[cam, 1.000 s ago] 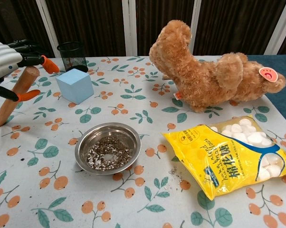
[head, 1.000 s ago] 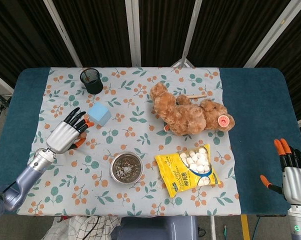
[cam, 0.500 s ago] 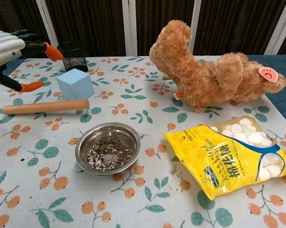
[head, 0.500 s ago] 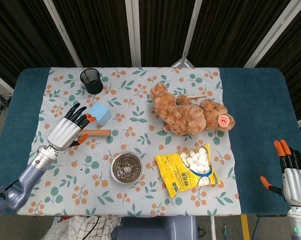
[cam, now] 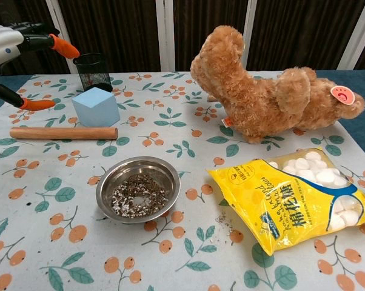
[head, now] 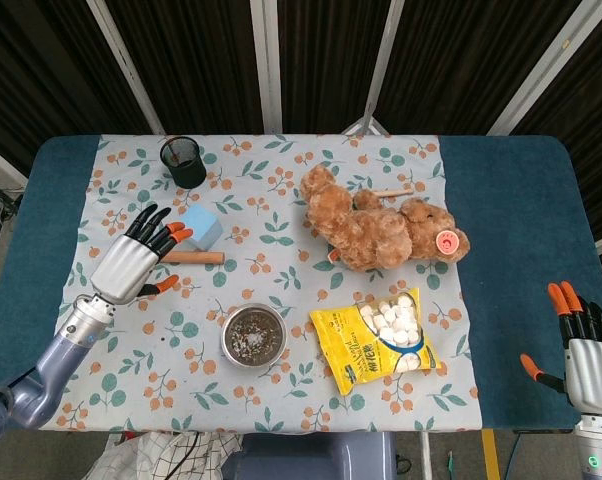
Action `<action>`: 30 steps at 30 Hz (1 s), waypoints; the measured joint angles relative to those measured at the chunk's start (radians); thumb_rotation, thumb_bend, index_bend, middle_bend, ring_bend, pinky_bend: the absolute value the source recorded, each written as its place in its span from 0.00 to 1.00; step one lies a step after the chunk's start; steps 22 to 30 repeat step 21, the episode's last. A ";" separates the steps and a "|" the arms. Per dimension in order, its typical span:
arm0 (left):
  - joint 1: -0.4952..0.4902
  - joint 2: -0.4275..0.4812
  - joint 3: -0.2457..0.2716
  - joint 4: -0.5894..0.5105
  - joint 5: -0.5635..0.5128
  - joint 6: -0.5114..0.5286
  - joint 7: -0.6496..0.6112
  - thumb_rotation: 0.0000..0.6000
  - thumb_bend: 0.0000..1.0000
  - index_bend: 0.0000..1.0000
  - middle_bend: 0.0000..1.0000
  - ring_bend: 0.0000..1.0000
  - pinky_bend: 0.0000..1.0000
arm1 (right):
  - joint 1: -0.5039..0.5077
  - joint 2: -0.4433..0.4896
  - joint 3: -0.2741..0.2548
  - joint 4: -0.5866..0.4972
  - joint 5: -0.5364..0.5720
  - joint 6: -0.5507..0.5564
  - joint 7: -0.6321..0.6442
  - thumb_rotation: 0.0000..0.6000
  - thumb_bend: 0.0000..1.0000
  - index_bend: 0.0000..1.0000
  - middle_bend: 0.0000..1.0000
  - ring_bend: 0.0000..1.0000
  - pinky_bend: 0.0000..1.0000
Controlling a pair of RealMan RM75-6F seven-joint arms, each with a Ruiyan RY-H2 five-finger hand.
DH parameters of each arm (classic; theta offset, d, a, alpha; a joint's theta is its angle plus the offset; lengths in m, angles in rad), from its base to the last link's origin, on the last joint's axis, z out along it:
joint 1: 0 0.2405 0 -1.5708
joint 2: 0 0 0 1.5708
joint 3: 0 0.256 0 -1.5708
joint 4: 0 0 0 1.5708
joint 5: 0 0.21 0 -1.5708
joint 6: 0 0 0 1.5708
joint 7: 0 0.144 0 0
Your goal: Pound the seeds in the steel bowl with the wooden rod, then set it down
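Wooden rod, plain round light-brown dowel (cam: 63, 133): now flat on the flowered tablecloth, left of centre, just in front of the pale blue foam cube (cam: 96, 106) and well apart from the round steel bowl (cam: 138, 188) holding crushed dark-and-white seeds (cam: 137, 197).

Change: one second ago rod stood tilted in the left hand; half a second ago it already lay on the cloth; since then it has shifted slightly farther and settled.

Left hand (head: 133, 262): lifted clear above the rod, fingers spread wide, orange tips apart, holding nothing. Head view shows it hovering over the rod's left end; no contact visible.

Right hand (head: 581, 345): at near right table edge, fingers extended and apart, empty, unchanged.

Judgement: rod released and at rest, so the set-down looks done; task appears essentially complete.

Also present, undisturbed: brown plush bear (cam: 264, 97), yellow bag of white sweets (cam: 296, 203), black mesh cup (cam: 92, 71).
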 measured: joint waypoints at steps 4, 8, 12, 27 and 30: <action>0.053 0.060 0.002 -0.134 -0.046 0.024 0.029 1.00 0.28 0.10 0.07 0.00 0.00 | 0.000 0.001 -0.001 -0.001 -0.001 -0.001 -0.002 1.00 0.23 0.00 0.00 0.00 0.00; 0.132 0.151 0.017 -0.310 -0.102 0.059 0.080 1.00 0.27 0.09 0.02 0.00 0.00 | 0.002 0.002 0.000 -0.003 -0.003 -0.002 -0.009 1.00 0.23 0.00 0.00 0.00 0.00; 0.251 0.249 0.054 -0.475 -0.170 0.117 0.129 1.00 0.24 0.08 0.01 0.00 0.00 | 0.003 0.002 0.001 -0.005 -0.003 -0.002 -0.020 1.00 0.23 0.00 0.00 0.00 0.00; 0.398 0.295 0.124 -0.466 -0.178 0.242 0.140 1.00 0.20 0.00 0.00 0.00 0.00 | 0.023 0.013 0.019 -0.034 0.008 -0.020 -0.052 1.00 0.23 0.00 0.00 0.00 0.00; 0.398 0.295 0.124 -0.466 -0.178 0.242 0.140 1.00 0.20 0.00 0.00 0.00 0.00 | 0.023 0.013 0.019 -0.034 0.008 -0.020 -0.052 1.00 0.23 0.00 0.00 0.00 0.00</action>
